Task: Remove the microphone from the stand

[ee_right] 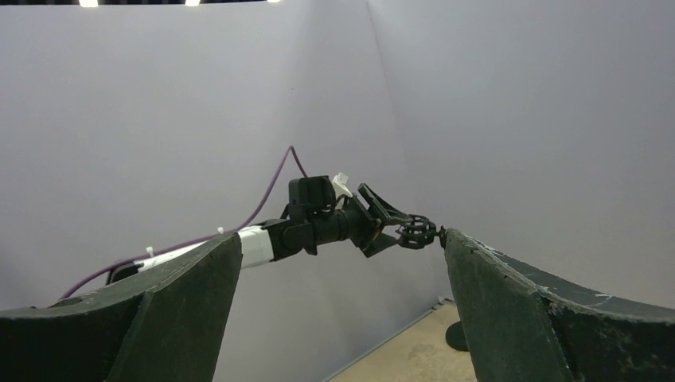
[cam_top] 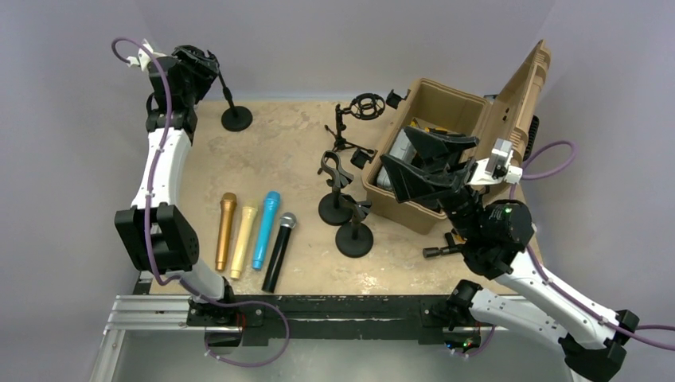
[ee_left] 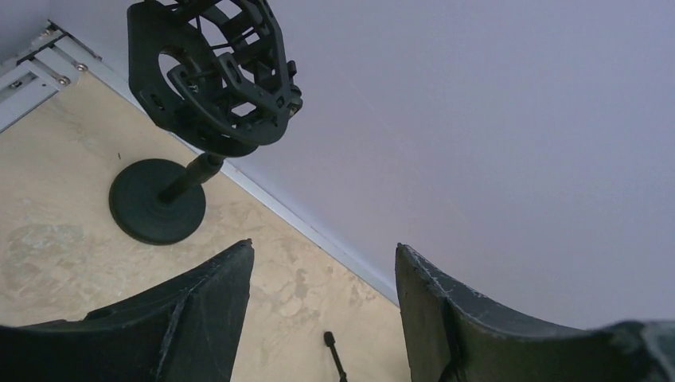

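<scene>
Several microphones lie side by side on the table at the front left: gold (cam_top: pixel 226 231), pale gold (cam_top: pixel 243 239), blue (cam_top: pixel 266 229) and black with a silver head (cam_top: pixel 278 251). A black stand (cam_top: pixel 236 118) at the far left carries a shock mount (ee_left: pixel 215 72) that is empty in the left wrist view. My left gripper (cam_top: pixel 195 65) is open and empty beside that mount, and its open jaws also show in the left wrist view (ee_left: pixel 322 263). My right gripper (cam_top: pixel 422 163) is open and empty above the tan box, and it also shows in the right wrist view (ee_right: pixel 342 247).
An open tan box (cam_top: pixel 410 208) with its lid raised stands at the right. Two black round-base stands (cam_top: pixel 335 208) (cam_top: pixel 354 239) with empty clips stand in front of it. A small tripod stand with a ring mount (cam_top: pixel 362 107) is at the back. The back wall is close.
</scene>
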